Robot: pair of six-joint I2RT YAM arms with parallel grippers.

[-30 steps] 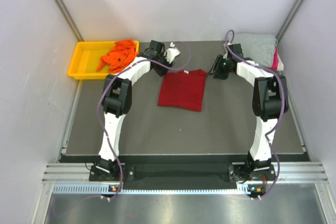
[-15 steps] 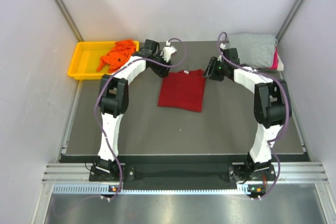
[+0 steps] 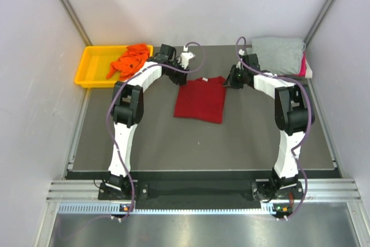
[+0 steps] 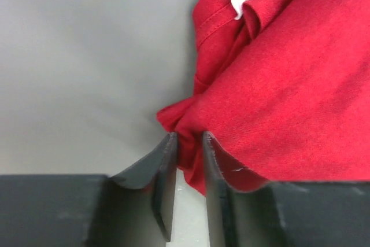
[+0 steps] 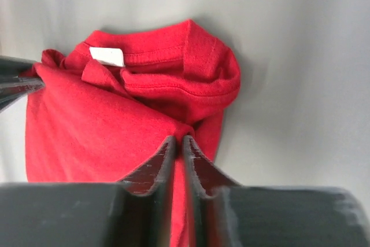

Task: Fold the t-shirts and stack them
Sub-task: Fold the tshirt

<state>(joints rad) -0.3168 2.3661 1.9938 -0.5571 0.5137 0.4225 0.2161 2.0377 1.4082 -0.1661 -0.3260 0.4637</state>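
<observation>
Now, from above, you have the dark red t-shirt (image 3: 200, 99) lying partly folded mid-table, with the left gripper (image 3: 180, 77) and right gripper (image 3: 228, 83) at its two far corners, probably so the collar edge can be drawn over evenly. The orange t-shirt (image 3: 129, 60) sits in the yellow tray (image 3: 87, 67). The grey t-shirt (image 3: 278, 50) lies far right, the pink t-shirt (image 3: 302, 66) showing at its edge, which is likely your stack.

In your left wrist view, the fingers (image 4: 163, 172) are clamped on a bunched corner of red cloth.

In your right wrist view, the fingers (image 5: 157, 166) pinch a ridge of it below the collar and white label (image 5: 107, 56).
</observation>
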